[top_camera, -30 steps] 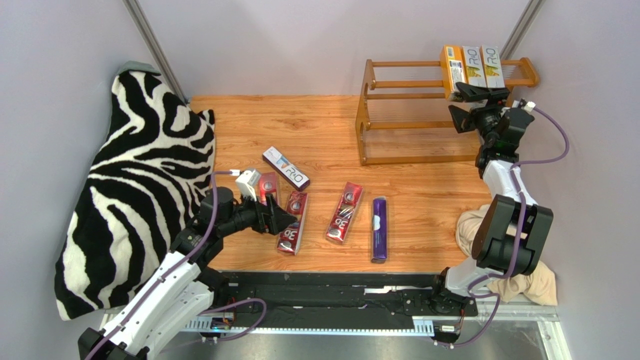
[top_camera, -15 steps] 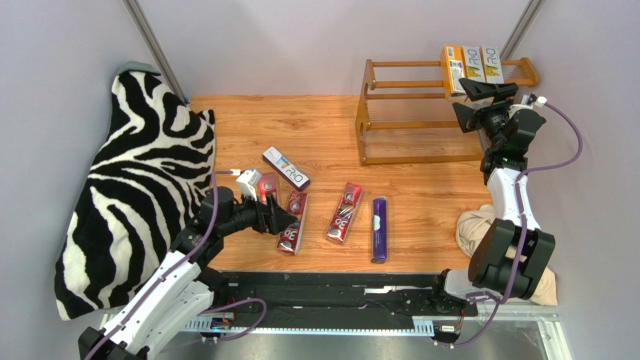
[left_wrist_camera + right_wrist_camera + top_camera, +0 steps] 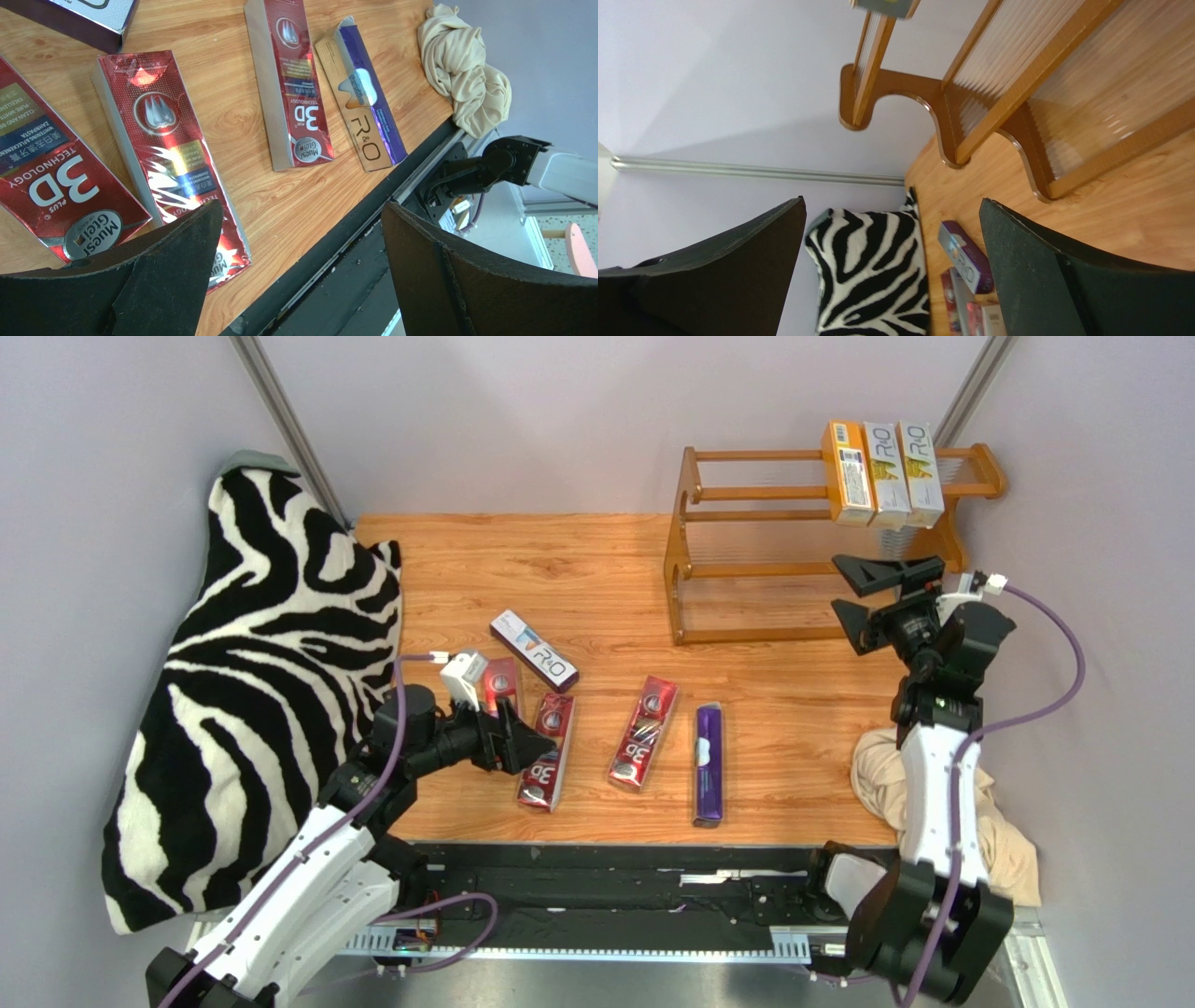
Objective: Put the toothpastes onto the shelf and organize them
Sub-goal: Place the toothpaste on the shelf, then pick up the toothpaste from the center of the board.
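Where the shelf [image 3: 828, 546] stands at the far right of the wooden table [image 3: 589, 574], three cartons sit upright, side by side and touching, at the right end of its top tier. From left to right they are an orange-yellow carton [image 3: 846, 472], a white carton with yellow-green print [image 3: 884, 472] and a yellow-printed carton [image 3: 920, 472].

The right gripper [image 3: 843, 585] hangs in front of the shelf's right half, about level with the lower tiers. Its jaws are spread wide with nothing between them. Its wrist view looks out at the shelf's curved side panel and thin rods.

Five cartons lie flat on the table:
- A purple carton with a white face [image 3: 535, 648] lies at a slant, left of centre.
- The first red carton [image 3: 500, 683] is partly hidden under the left arm.
- The second red carton [image 3: 549, 752] lies just beside the first.
- The third red carton [image 3: 644, 732] lies apart, to the right.
- A slim purple carton [image 3: 709, 763] lies just right of the third red one, roughly parallel to it.

The left gripper [image 3: 537, 745] hovers over the second red carton with its jaws wide, gripping nothing — the wrist view shows the red cartons lying below the spread fingers.

A zebra-striped cloth [image 3: 239, 686] is heaped along the left edge. A beige cloth [image 3: 968, 826] is bunched at the near right corner, beside the right arm.
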Robot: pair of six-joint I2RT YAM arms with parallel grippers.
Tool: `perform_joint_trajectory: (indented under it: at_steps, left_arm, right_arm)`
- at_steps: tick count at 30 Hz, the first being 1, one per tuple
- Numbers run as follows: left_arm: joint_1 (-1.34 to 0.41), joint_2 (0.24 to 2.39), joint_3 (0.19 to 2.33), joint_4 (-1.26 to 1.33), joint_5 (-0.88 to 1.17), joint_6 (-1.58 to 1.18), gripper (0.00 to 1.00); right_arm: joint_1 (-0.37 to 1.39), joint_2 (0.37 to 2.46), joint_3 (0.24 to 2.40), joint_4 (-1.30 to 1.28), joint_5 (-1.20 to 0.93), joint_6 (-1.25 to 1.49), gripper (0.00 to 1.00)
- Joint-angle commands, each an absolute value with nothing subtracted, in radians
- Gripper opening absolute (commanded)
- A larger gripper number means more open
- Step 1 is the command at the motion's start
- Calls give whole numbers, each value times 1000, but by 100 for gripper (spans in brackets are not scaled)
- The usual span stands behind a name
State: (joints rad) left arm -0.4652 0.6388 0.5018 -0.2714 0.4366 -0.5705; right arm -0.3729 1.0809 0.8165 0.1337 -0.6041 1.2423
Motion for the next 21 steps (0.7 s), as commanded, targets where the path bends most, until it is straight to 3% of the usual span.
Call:
perform_joint_trajectory:
  at_steps: [1, 9, 21]
  left_arm:
    - [-469, 624, 511, -252, 456, -555, 93]
    - [-494, 643, 564, -278, 449, -552, 93]
    - [-664, 849, 709, -360, 249, -500, 92]
  right_arm:
    - [-377, 878, 816, -140, -603, 1008, 100]
    - [-376, 609, 779, -558, -514, 767, 100]
    - [-376, 338, 632, -778, -500, 701, 99]
